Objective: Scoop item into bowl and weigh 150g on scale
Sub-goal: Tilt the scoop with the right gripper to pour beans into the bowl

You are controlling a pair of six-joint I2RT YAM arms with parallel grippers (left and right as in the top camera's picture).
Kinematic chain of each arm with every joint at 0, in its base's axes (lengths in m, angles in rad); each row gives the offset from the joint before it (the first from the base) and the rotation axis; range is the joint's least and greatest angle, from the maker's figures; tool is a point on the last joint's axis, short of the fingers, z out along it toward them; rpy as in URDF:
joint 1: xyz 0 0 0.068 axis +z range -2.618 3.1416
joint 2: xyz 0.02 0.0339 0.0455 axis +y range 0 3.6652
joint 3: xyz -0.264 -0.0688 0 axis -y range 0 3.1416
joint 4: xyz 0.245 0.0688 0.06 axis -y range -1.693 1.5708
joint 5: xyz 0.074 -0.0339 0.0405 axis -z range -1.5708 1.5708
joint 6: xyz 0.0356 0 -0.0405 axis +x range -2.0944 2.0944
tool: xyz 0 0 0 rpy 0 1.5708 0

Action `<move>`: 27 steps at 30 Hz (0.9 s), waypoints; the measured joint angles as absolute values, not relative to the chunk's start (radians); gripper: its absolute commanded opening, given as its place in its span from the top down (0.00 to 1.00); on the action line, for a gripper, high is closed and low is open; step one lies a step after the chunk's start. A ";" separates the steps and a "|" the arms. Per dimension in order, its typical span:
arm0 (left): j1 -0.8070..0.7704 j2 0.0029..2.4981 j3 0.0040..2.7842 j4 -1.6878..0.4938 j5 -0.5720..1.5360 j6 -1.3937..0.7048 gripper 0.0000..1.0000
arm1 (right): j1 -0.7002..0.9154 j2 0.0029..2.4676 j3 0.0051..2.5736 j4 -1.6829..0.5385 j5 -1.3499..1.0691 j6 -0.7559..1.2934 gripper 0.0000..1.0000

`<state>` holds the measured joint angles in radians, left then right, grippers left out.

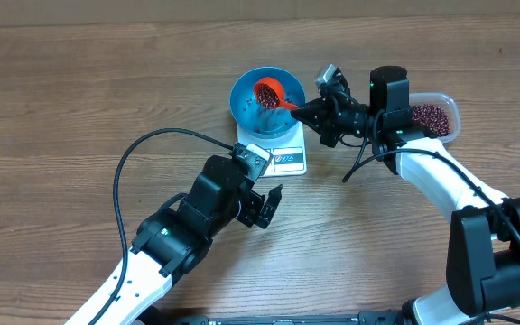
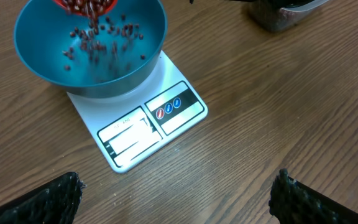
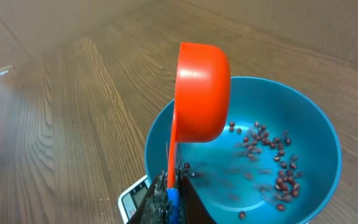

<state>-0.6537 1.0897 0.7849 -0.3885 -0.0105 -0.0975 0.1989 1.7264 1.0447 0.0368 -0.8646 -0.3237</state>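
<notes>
counting up: one bowl (image 1: pixel 238 95), one scale (image 1: pixel 287 161), one scoop (image 3: pixel 201 93), one tub (image 1: pixel 448 106). the bowl sits on the scale near the middle of the tabletop (image 1: pixel 79 90) and covers its far half; the display (image 2: pixel 129 134) and three small buttons (image 2: pixel 168 109) poke out on the near side. my right pincer (image 1: pixel 310 112) is pressed together on the scoop's handle, with the scoop tipped on edge above the bowl. beans (image 3: pixel 278 149): far too many to count, tiny, dark maroon, scattered loose over the blue bottom, and some are only streaks in mid-air under the scoop. overhead, more show inside the scoop. another heap fills the tub, off to the right and well apart from the bowl. my left pincer (image 1: pixel 265 208) hangs spread wide, nothing between its fingers (image 2: pixel 48 202), over bare tabletop just this side of the scale. glare washes out the display, so i can't read it. the tub is half hidden behind the right arm (image 1: pixel 422 167) overhead, and cut off at the top edge of the left wrist view. the right wrist view shows only the scoop's back.
</notes>
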 measured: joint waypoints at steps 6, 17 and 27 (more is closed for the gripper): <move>-0.654 1.090 0.785 -0.390 -0.010 -0.097 0.01 | 0.199 1.726 1.045 0.033 -0.865 -0.424 0.96; -0.654 1.090 0.785 -0.392 -0.010 -0.097 0.01 | 0.199 1.726 1.045 0.032 -0.865 -0.604 0.96; -0.654 1.090 0.785 -0.392 -0.010 -0.097 0.00 | 0.199 1.726 1.045 0.033 -0.864 -0.824 0.96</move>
<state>-0.6537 1.0897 0.7849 -0.3923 -0.0105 -0.0975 0.1989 1.7264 1.0447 0.0326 -0.8642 -0.8242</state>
